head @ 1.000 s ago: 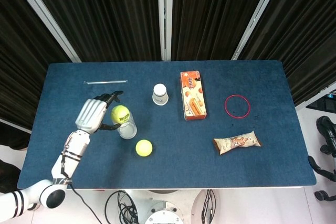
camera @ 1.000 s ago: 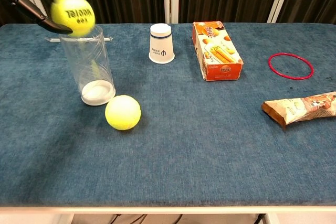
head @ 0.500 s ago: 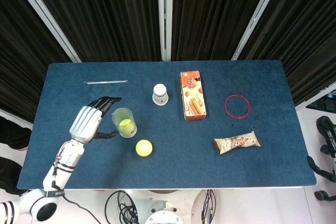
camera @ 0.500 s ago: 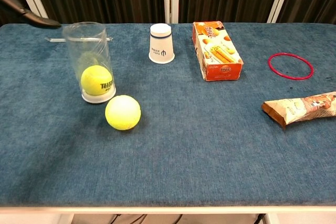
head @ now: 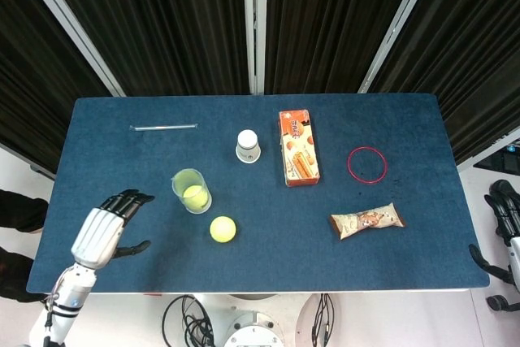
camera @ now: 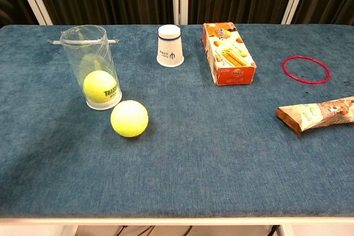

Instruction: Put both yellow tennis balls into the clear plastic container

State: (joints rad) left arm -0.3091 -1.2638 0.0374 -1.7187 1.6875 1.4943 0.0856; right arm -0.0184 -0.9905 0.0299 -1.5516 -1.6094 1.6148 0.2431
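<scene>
The clear plastic container (head: 192,191) (camera: 91,66) stands upright at the table's left, with one yellow tennis ball (camera: 100,87) (head: 194,195) resting at its bottom. The other yellow tennis ball (head: 223,228) (camera: 129,118) lies on the cloth just in front and to the right of it, close to its base. My left hand (head: 104,229) hovers open near the table's front left corner, well clear of the container, fingers spread and holding nothing. It does not show in the chest view. My right hand is at the right edge of the head view, out of the chest view.
A white paper cup (head: 248,145) stands upside down at mid table, an orange snack box (head: 298,147) to its right. A red ring (head: 366,163) and a snack packet (head: 367,220) lie at the right. A thin clear rod (head: 163,127) lies at the back left.
My left hand let the ball go over the container, and the ball dropped to its bottom. The hand then drew back towards the front left corner, out of the chest view.
</scene>
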